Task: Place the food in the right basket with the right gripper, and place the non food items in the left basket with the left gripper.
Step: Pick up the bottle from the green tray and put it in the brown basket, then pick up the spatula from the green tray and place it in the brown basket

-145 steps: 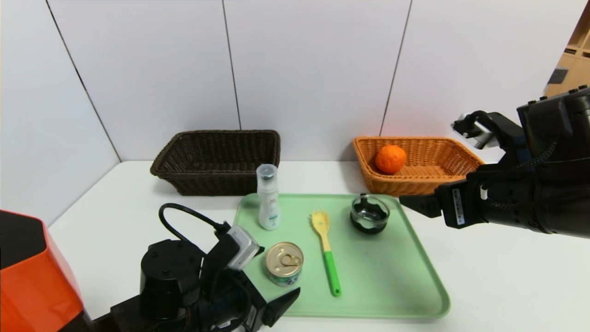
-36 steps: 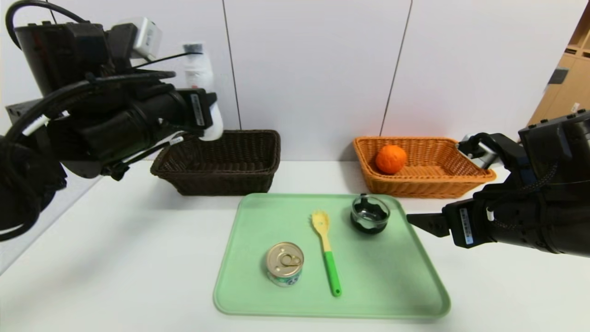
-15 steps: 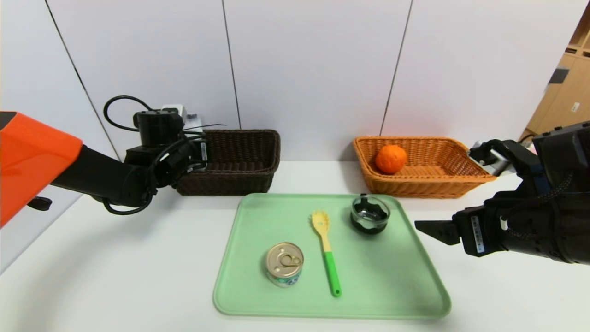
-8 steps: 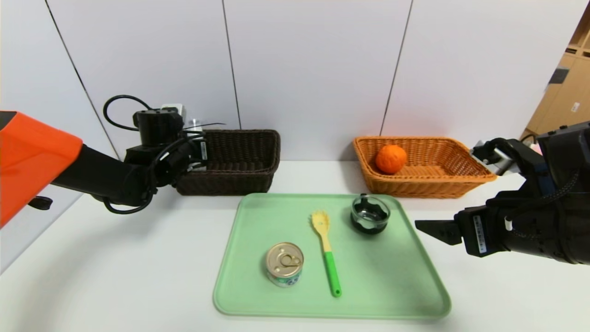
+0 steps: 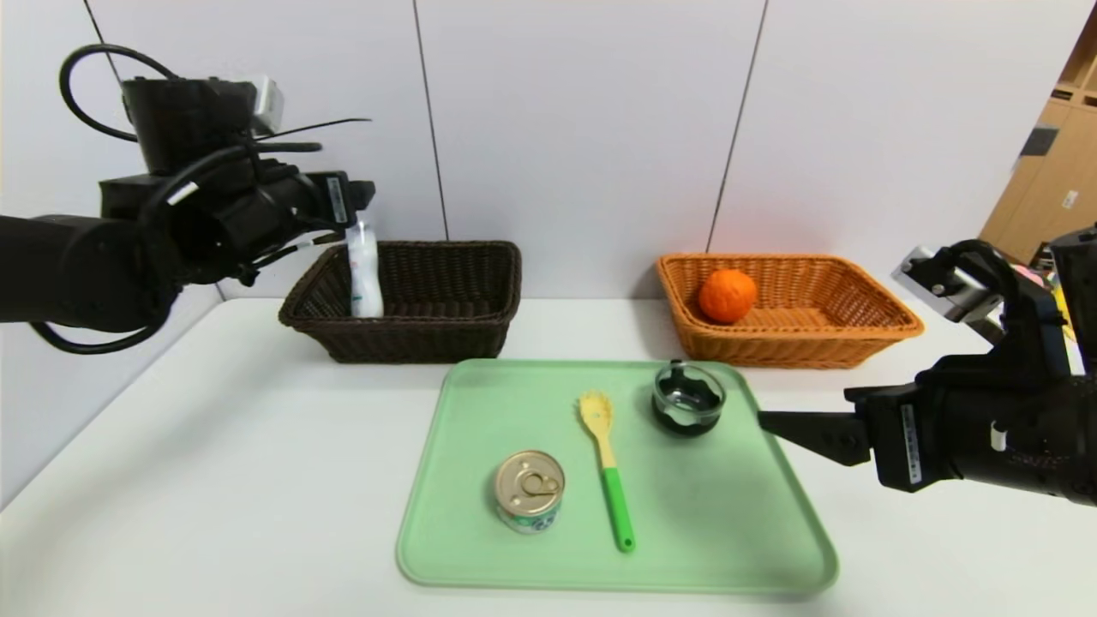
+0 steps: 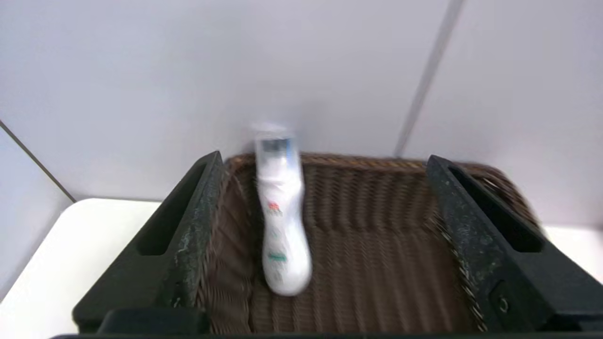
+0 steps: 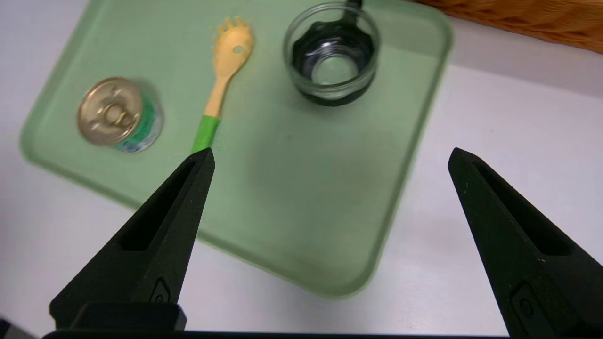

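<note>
- Head view: left gripper (image 5: 356, 201) hangs above the near-left corner of the left basket (image 5: 480, 338), jaws apart and holding nothing. The white bottle (image 5: 365, 274) stands upright inside that corner, beyond the fingers, clear of them. The orange (image 5: 727, 296) lies in the right basket (image 5: 857, 343). Left on the green tray (image 5: 728, 548): the can (image 5: 529, 492) at the front left, the pasta spoon (image 5: 607, 467) mid-tray with its long axis running front to back, prongs away from the robot, and the glass dish (image 5: 687, 398) at the back right. Right gripper (image 5: 797, 428) hovers at the tray's right edge, pointing inward.
- Left wrist view: both fingers (image 6: 188, 221) are spread wide; the bottle (image 6: 281, 212) stands between and beyond them on the basket's floor (image 6: 377, 263), touching neither.
- Right wrist view: right gripper (image 7: 330, 157) fully spread, empty, over the tray (image 7: 301, 226). The dish (image 7: 332, 54) is nearest ahead; the can (image 7: 118, 115) sits further across the tray, beyond the spoon (image 7: 221, 80).
- Judgement: the can is the remaining food, so the right arm should reach across the tray past the spoon; the spoon and dish belong to the left arm.
</note>
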